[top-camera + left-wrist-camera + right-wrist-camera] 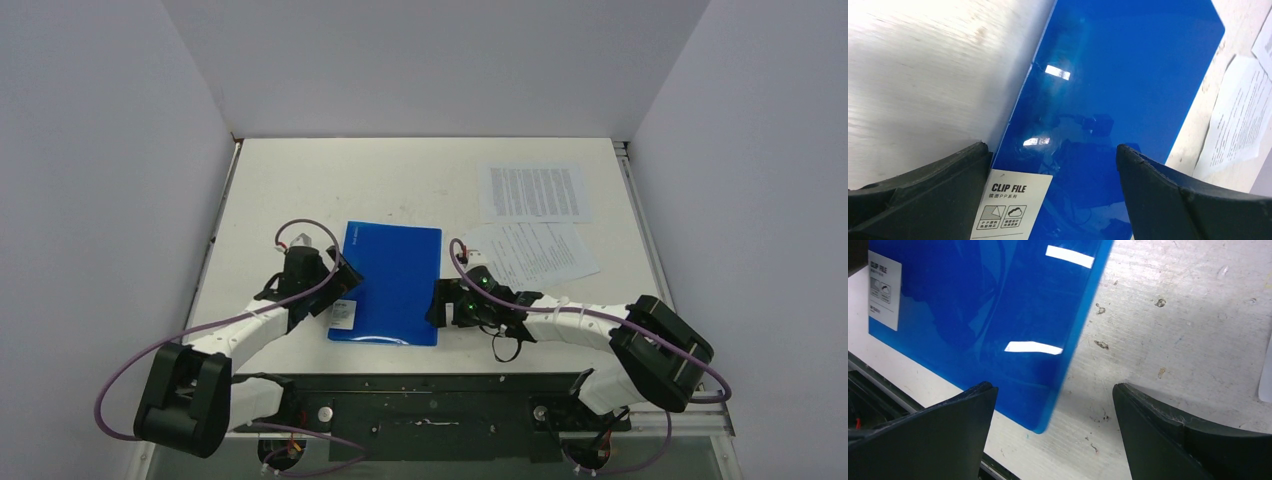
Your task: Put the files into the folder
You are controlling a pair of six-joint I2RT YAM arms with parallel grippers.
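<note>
The blue folder [390, 280] lies closed and flat on the table, its white label [1010, 210] at the near left corner. Two printed files lie to its right: one [535, 192] further back, one [535, 252] skewed and nearer. My left gripper [340, 300] stands open over the folder's near left edge, and the cover [1118, 75] shows between its fingers. My right gripper [440, 305] stands open at the near right corner of the folder [978, 315]; that corner sits between the fingers, nothing gripped. The files [1240, 115] show at the right of the left wrist view.
White walls enclose the table on the left, back and right. A black rail [430, 385] runs along the near edge by the arm bases. Purple cables [300, 228] loop off both arms. The table [1173, 315] is scuffed and stained.
</note>
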